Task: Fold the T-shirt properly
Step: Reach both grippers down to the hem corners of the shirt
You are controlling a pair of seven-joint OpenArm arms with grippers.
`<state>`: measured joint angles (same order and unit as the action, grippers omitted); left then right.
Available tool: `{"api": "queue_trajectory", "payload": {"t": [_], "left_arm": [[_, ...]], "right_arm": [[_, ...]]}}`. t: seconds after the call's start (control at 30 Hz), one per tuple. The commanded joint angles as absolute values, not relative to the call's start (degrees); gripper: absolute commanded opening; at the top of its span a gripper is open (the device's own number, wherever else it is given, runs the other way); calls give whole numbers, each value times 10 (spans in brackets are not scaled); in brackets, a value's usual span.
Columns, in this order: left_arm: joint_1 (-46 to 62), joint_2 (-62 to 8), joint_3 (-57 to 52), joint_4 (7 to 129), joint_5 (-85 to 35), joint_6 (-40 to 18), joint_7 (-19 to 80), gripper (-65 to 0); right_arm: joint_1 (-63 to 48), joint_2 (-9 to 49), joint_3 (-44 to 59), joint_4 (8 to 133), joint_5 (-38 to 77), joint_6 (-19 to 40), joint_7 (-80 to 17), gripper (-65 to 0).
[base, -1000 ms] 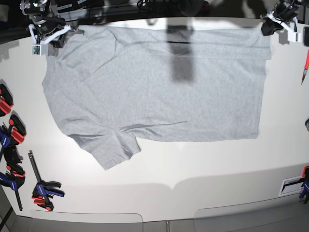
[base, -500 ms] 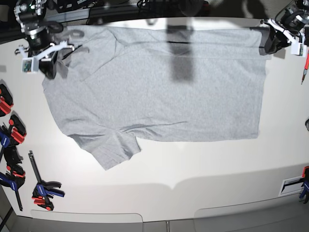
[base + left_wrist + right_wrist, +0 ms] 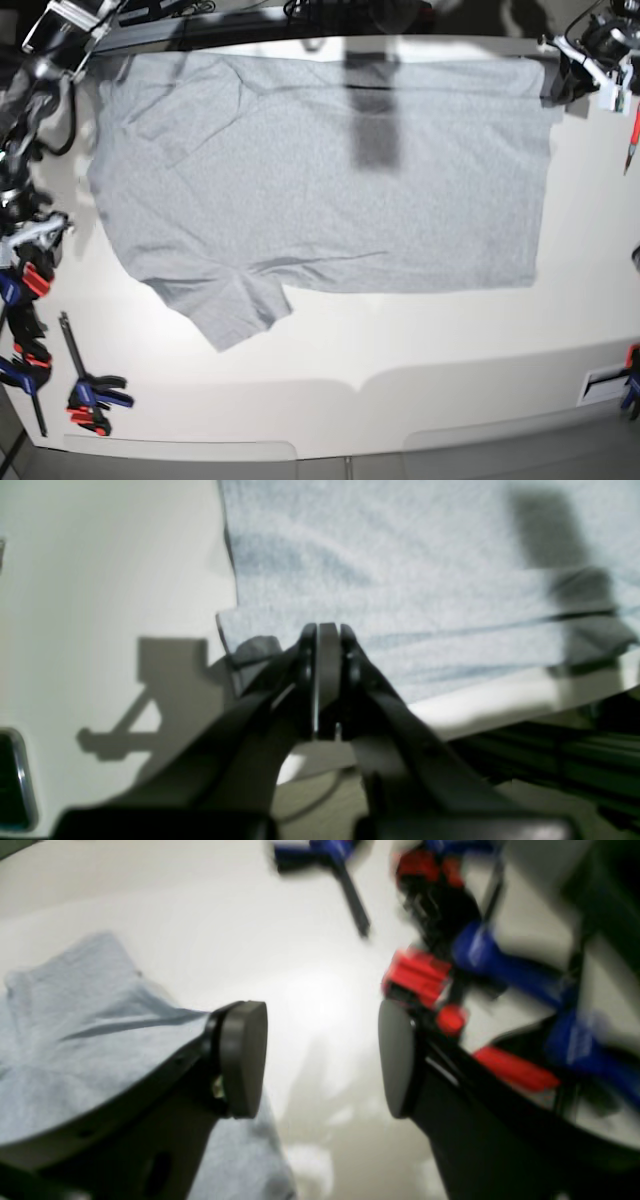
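T-shirt (image 3: 330, 170) lies flat on the surface (image 3: 400, 340). Left gripper (image 3: 327, 680) jaws pinched together at its corner, holding nothing; right gripper (image 3: 320, 1060) jaws wide apart, empty, near clamps (image 3: 450, 975).

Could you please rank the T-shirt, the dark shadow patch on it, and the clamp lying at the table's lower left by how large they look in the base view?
1. T-shirt, by far the largest.
2. Dark shadow patch.
3. Red-and-blue bar clamp; its long thin bar makes its rank against the shadow patch unsure.
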<state>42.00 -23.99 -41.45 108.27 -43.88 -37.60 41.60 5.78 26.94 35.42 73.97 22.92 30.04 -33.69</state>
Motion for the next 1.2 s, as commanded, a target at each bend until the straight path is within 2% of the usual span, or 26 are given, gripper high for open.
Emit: {"api": "queue_trajectory", "payload": {"t": [0.0,0.1,0.17,0.33,0.57,0.77,0.8,0.83,0.9,0.93,1.03,1.17], "left_arm": [[427,-246,-420,1091,-450,-378,401,-650],[427,-246,-420,1091,-450,-378,389,-650],[427,-246,-420,1091,-450,-378,389,-650],[427,-246,-420,1091,-450,-378,387,-650],[427,-246,-420,1091,-450,-378,387,-648],[423,-246,-420,1091,-450,-378,368,-648],[418,-246,-420,1091,-448,-378,365,-648],[413,-246,-420,1091,-438,-375,359,-648],[392,-248,-420,1091,-413,-343,335,-631],[379,-251,-420,1091,-401,-327,321,-607],[326,-279,-420,1080,-396,-287,303,-523],[219,-331,-406,988,-406,-272,295,-495]], "right_arm": [[103,298,356,697,266,327,-333,-296],[210,343,352,519,345,390,-377,-294],[274,364,333,410,362,400,-377,-294],[386,359,229,217,279,400,-329,-294],[399,285,86,188,200,345,-299,-294],[398,247,61,188,196,345,-313,-305],[398,246,61,188,196,345,-317,-342],[398,246,61,188,196,345,-321,-411],[398,247,61,189,196,345,-329,-606],[398,248,61,189,196,345,-336,-650],[398,251,61,189,194,345,-340,-650],[398,251,61,189,194,345,-335,-650]]}}
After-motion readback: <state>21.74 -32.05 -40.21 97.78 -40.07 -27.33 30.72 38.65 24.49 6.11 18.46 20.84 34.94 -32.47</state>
